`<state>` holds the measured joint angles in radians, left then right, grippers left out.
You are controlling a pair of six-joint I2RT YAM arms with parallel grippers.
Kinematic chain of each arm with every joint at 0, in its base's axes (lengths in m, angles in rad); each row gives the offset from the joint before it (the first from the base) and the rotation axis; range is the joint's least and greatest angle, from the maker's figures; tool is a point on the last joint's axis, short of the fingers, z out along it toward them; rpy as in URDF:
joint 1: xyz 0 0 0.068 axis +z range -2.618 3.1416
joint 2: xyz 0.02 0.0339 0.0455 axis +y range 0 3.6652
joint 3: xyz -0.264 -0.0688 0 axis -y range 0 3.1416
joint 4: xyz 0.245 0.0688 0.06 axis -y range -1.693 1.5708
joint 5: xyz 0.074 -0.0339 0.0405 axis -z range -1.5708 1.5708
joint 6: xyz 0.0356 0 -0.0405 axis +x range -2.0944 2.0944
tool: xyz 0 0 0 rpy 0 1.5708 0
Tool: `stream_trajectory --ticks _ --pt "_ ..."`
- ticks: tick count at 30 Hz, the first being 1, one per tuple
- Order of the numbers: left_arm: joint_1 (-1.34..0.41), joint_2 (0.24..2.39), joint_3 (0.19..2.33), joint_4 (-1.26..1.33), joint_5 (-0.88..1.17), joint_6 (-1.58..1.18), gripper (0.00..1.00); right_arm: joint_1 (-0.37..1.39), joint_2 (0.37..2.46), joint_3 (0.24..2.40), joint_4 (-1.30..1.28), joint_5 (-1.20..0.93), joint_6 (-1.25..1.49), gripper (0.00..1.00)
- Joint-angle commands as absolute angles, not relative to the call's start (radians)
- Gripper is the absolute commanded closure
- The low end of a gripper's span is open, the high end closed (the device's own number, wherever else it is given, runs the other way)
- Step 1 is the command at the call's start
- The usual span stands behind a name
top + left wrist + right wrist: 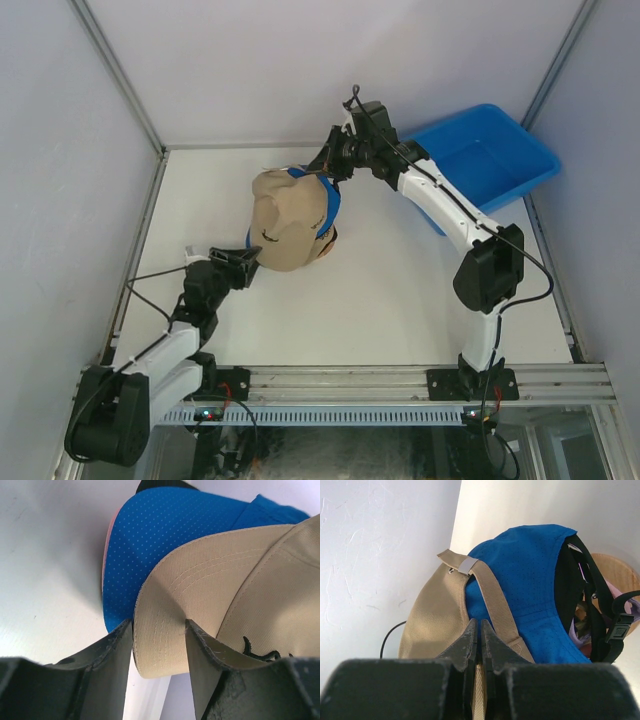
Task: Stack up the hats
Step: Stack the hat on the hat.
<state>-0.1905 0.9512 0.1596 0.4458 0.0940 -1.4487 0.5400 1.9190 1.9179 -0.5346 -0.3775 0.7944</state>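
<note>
A tan hat point(285, 230) lies on top of the stack, over a blue hat point(330, 205). My left gripper point(245, 258) reaches in from the near left. Its fingers stand on either side of the tan hat's curved brim point(165, 635), which fills the gap between them point(157, 622). My right gripper point(325, 172) is at the far side, shut point(479, 622) on the tan hat's back edge beside its strap point(490, 595). Under the blue hat point(530, 570) show a black hat point(570, 580) and a purple one point(577, 635). A pink edge point(106, 555) peeks out beneath the blue brim point(165, 535).
A wooden stand point(615, 572) carries the stack. A blue plastic bin point(490, 155) sits at the back right, behind the right arm. White walls close in the table on the left, back and right.
</note>
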Motion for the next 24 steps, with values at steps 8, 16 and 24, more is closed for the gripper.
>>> stream_trajectory --ticks 8,16,24 --pt "-0.197 0.705 0.131 0.458 -0.093 -1.497 0.55 0.546 1.908 1.938 -0.504 -0.38 0.791 1.0" --pt "-0.197 0.629 0.156 0.382 -0.153 -1.499 0.63 0.557 1.902 1.934 -0.513 -0.364 0.777 1.0" --pt "-0.196 0.606 0.162 0.353 -0.204 -1.525 0.73 0.563 1.884 1.916 -0.526 -0.339 0.753 1.0"
